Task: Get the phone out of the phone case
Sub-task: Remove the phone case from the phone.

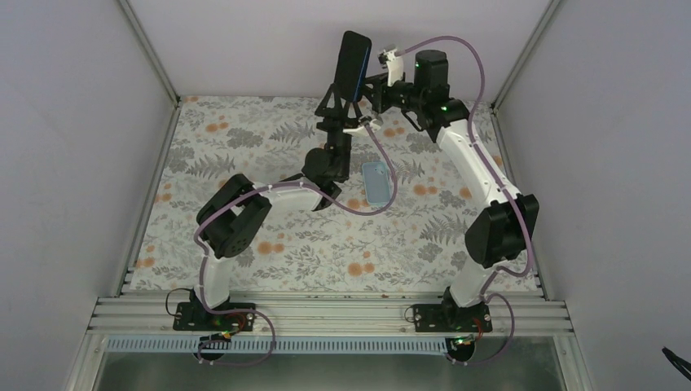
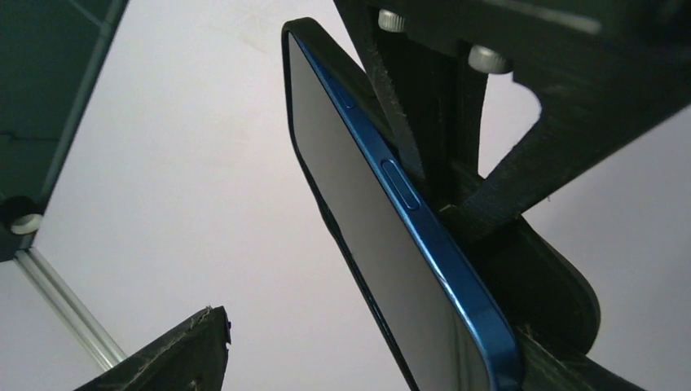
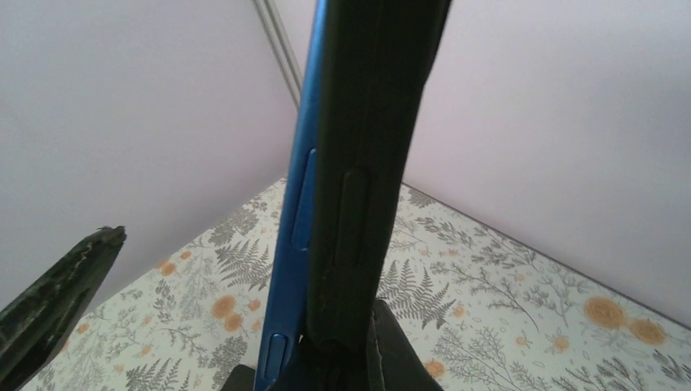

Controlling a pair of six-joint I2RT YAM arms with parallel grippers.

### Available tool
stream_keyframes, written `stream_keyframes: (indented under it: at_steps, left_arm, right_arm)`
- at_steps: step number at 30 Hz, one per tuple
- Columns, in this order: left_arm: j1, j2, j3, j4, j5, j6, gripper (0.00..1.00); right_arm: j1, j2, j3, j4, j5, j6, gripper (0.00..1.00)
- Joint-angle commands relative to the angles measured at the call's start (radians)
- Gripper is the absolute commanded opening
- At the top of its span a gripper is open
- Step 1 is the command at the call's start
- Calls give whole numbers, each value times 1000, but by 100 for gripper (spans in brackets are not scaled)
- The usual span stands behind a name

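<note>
Above the far edge of the floral mat, the phone stood upright, long axis vertical, with its lower end at the left gripper. That gripper's jaws were parted, with 1 finger well clear of the screen. The right gripper sat against the phone's edge, its grip impossible to tell, while the phone case lay flat on the mat below, apart from the phone and between the 2 arms, long axis near-to-far.

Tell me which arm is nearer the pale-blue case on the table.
Left. In the top view the left arm passes close beside the case, on its left; the right arm runs farther off to its right.
</note>
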State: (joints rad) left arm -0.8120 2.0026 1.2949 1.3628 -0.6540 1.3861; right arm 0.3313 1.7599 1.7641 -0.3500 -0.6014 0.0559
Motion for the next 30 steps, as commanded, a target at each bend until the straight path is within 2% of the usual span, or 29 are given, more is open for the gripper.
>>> stream_keyframes:
  at_steps: [1, 5, 11, 19, 22, 25, 30]
  left_arm:
    - [46, -21, 65, 281, -88, 98, 74]
    - [29, -13, 49, 322, -61, 130, 66]
    - [12, 13, 77, 320, -44, 137, 44]
    - [4, 48, 136, 302, -50, 129, 34]
    - [-6, 65, 158, 302, -43, 140, 21]
    - [-15, 88, 198, 303, -37, 157, 17]
    - [-37, 110, 251, 332, -12, 206, 10]
  right_arm:
    - [14, -48, -80, -166, -150, -79, 3]
    - [14, -59, -119, -175, -172, -104, 3]
    - [14, -67, -151, -182, -213, -117, 3]
    - [21, -64, -166, -207, -251, -143, 3]
    - [23, -55, -164, -212, -276, -138, 3]
    - [25, -29, -145, -231, -323, -118, 3]
    - [32, -21, -173, -224, -276, -119, 3]
